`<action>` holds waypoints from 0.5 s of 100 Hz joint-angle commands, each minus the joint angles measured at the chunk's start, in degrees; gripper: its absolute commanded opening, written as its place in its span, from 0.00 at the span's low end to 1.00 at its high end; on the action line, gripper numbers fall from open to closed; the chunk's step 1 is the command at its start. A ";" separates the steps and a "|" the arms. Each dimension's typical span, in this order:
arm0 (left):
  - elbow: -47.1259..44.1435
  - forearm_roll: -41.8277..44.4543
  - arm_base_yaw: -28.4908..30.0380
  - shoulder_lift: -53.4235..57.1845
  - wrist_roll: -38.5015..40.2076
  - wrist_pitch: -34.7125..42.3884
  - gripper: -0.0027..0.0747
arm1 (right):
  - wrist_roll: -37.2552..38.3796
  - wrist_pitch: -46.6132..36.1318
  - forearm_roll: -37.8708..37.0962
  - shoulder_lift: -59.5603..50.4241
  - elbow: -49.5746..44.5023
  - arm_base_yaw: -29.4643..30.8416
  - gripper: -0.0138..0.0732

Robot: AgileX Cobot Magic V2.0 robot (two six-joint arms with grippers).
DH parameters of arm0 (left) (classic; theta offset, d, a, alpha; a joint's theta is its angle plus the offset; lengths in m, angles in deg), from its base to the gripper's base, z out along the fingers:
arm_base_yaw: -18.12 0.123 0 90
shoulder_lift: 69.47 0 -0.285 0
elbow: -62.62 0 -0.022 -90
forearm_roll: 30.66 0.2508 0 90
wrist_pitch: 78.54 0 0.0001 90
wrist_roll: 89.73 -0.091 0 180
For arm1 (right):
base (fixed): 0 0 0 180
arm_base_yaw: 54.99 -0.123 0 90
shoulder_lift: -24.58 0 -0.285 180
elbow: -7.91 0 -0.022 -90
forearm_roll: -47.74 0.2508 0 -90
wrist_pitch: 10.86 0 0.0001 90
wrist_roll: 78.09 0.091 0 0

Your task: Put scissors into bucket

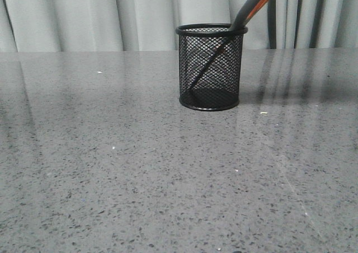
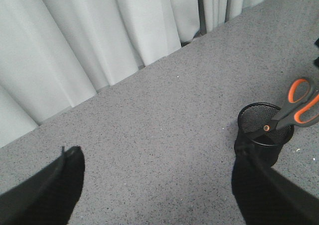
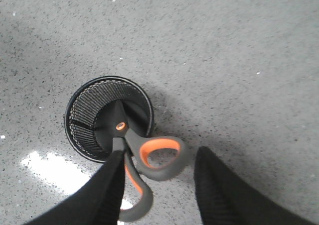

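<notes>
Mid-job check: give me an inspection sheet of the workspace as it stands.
Surface: grey speckled table, a few pale specks.
Job's things: scissors blades-down inside bucket, leaning on its rim, handles sticking out.
Clutter: nothing seen.
Grippers: left gripper open, empty, away from the bucket; right gripper open above the handles, fingers apart, not clamping.
Cables: nothing seen.
Surroundings: pale curtain behind the table.

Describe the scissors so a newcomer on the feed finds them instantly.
On the grey speckled table before the white curtains stands one black wire-mesh bucket. The scissors lean inside it, blades down, dark grey handles with orange-lined loops jutting over the rim.
</notes>
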 commanded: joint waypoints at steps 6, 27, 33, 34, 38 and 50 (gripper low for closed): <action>1.66 -1.57 0.06 0.69 -0.24 3.76 0.76 | 0.04 1.87 -0.97 -4.68 1.94 1.13 0.38; 1.66 -1.57 0.06 0.69 -0.24 3.55 0.70 | 1.26 -1.28 -0.97 -7.85 1.47 1.77 0.08; 1.66 -1.57 0.06 0.69 -0.24 3.39 0.57 | 1.92 -3.25 -0.97 -9.12 0.71 1.77 0.10; 1.66 -1.57 0.06 0.69 -0.24 3.17 0.55 | 2.03 -3.84 -0.97 -9.26 0.43 1.77 0.10; 1.66 -1.57 0.06 0.69 -0.24 2.70 0.44 | 2.16 -5.80 -0.97 -10.41 -0.40 1.77 0.10; 1.38 -1.57 0.06 0.69 -0.48 0.25 0.06 | 2.45 -12.60 -0.97 -14.58 -4.93 1.77 0.10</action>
